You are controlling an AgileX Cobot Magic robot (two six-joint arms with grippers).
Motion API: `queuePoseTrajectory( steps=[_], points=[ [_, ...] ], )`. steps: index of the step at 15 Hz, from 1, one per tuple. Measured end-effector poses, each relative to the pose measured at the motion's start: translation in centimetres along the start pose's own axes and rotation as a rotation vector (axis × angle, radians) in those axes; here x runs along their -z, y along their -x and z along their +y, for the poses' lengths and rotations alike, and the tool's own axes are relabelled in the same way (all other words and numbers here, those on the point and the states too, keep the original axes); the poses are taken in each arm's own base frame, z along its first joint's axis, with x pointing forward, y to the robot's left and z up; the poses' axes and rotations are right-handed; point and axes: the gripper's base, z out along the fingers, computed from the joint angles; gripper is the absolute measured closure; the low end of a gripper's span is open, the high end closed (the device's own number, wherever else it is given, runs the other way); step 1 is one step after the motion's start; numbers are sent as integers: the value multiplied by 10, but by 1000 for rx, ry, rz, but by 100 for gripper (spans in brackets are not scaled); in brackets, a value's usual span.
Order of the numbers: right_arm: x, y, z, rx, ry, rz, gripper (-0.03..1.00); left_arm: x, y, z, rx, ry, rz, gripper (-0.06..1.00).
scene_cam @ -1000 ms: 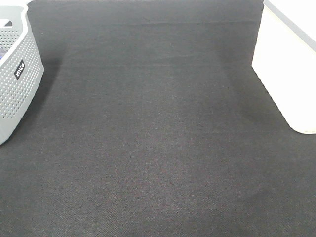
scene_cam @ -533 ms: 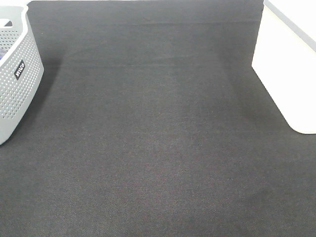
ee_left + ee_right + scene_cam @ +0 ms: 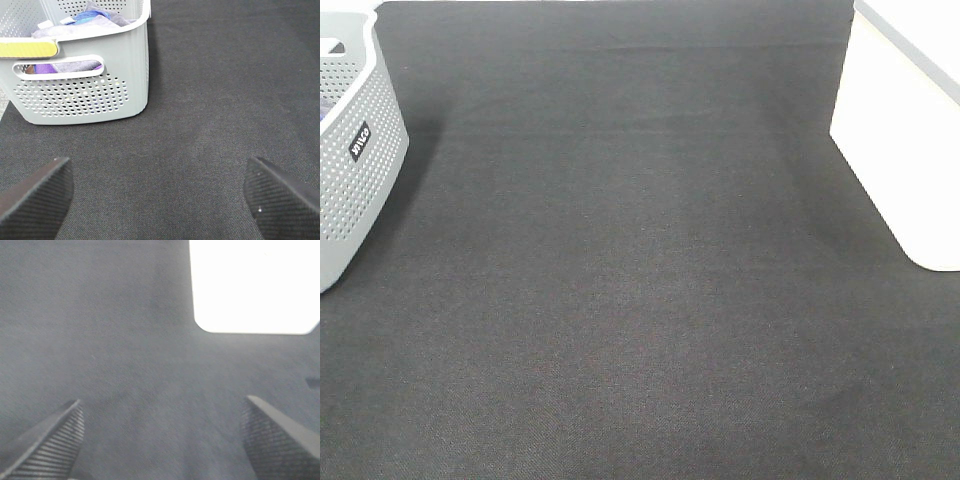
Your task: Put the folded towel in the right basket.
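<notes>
Two baskets sit at opposite edges of the dark fabric-covered counter (image 3: 640, 300): the grey perforated basket (image 3: 350, 150) with a black label at the left edge of the high view, the right basket (image 3: 905, 150), white and smooth-sided, at the right edge. Neither arm shows in the high view. Left end effector (image 3: 160, 197): seen from its wrist camera, both textured black fingertips (image 3: 35, 197) spread wide apart, nothing between them, hovering low over bare counter and pointed toward the grey perforated basket (image 3: 85, 95), which stands near but apart from the fingertips. That basket holds a heap of cloths (image 3: 90, 17) in purple, blue and grey, some showing through the handle slot. Right end effector (image 3: 165, 440): fingers likewise spread wide and empty over the counter, facing the right basket (image 3: 252, 285), whose overexposed white wall with a rounded corner fills the far part of the wrist view, well apart from the fingertips (image 3: 277, 437). Right wrist view is soft and slightly blurred. Folded towel: not visible in any view; the inside of the right basket cannot be seen, so its location cannot be told.
</notes>
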Motion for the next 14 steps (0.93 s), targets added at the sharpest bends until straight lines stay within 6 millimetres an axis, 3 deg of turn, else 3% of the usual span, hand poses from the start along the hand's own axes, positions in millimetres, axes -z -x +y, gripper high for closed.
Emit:
queuePoseTrajectory(
  steps=[14],
  points=[
    [0,0,0,3,1,-2,17,0,0,0,0,0,0,7]
  ],
)
